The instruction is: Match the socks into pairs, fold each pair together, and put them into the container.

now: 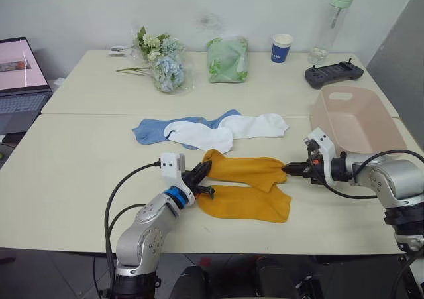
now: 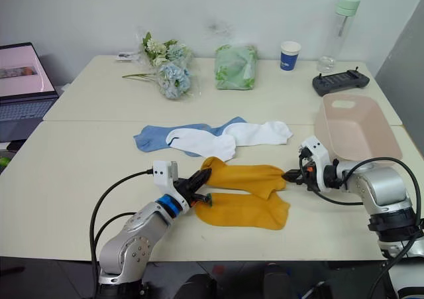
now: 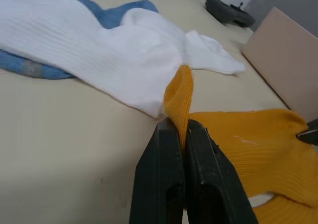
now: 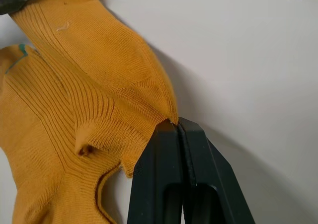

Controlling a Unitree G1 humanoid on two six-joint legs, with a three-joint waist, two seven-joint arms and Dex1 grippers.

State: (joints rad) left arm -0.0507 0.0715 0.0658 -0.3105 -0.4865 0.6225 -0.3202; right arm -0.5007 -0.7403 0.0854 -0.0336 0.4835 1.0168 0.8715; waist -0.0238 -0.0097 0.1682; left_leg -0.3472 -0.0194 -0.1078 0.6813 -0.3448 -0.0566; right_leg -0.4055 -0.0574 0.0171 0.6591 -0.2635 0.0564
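Two mustard-yellow socks lie near the table's front edge. The upper yellow sock [image 1: 245, 168] is stretched between both grippers above the lower yellow sock [image 1: 248, 203]. My left gripper [image 1: 204, 173] is shut on its left end and my right gripper [image 1: 289, 170] is shut on its right end. Behind them two white socks [image 1: 228, 131] overlap light blue socks [image 1: 154, 130]. The pale pink container [image 1: 358, 120] stands at the right, behind my right gripper.
At the back of the table are a flower bunch [image 1: 161, 60], a green bundle in plastic [image 1: 228, 59], a paper cup [image 1: 281, 48], a bottle [image 1: 333, 20] and a black controller [image 1: 333, 73]. A laptop [image 1: 20, 80] sits at the far left.
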